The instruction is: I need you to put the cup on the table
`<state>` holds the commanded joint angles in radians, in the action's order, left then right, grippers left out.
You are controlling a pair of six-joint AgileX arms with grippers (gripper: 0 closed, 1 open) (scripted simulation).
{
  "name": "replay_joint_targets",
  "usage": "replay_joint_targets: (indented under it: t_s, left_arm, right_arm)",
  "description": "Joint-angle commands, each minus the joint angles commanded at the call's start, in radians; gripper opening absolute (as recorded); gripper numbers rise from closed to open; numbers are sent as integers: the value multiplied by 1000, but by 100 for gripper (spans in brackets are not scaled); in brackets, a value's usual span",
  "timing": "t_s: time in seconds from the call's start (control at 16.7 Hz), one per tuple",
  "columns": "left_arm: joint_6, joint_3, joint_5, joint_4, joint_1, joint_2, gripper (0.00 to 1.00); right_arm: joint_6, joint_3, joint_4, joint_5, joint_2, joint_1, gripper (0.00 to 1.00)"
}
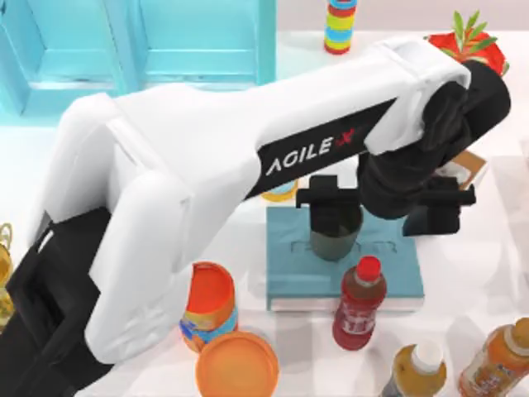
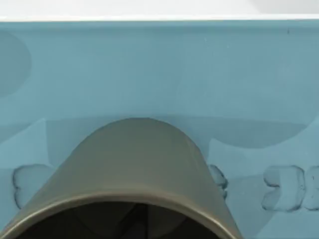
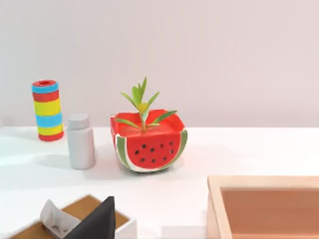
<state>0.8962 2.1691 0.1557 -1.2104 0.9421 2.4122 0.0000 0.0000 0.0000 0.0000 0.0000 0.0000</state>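
Left gripper (image 1: pixel 335 198) is open, one finger at the mouth of the dark grey-green tapered cup (image 1: pixel 334 233) on the teal rectangular book (image 1: pixel 397 269); risk: lifting sideways clips the adjacent red bottle (image 1: pixel 358 304), toppling it onto the glossy white table (image 1: pixel 463 318).

**Three cameras, one shared spot**

The top view looks down at a slant on the table (image 1: pixel 496 248). The left wrist view sits very close behind the cup (image 2: pixel 134 169), facing the teal book (image 2: pixel 159 69); the top view shares both. The right wrist view faces level, toward the watermelon planter (image 3: pixel 149 147).
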Motion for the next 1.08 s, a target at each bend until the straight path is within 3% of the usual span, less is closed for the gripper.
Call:
replay_joint_targets:
  t_s: [0.48,1.08]
  left_arm:
    - [0,0,0,0,0,0,2]
    - [-1,3,0,-3,4,0,0]
  right_arm:
    - [0,0,0,0,0,0,100]
    - [0,0,0,0,0,0,100]
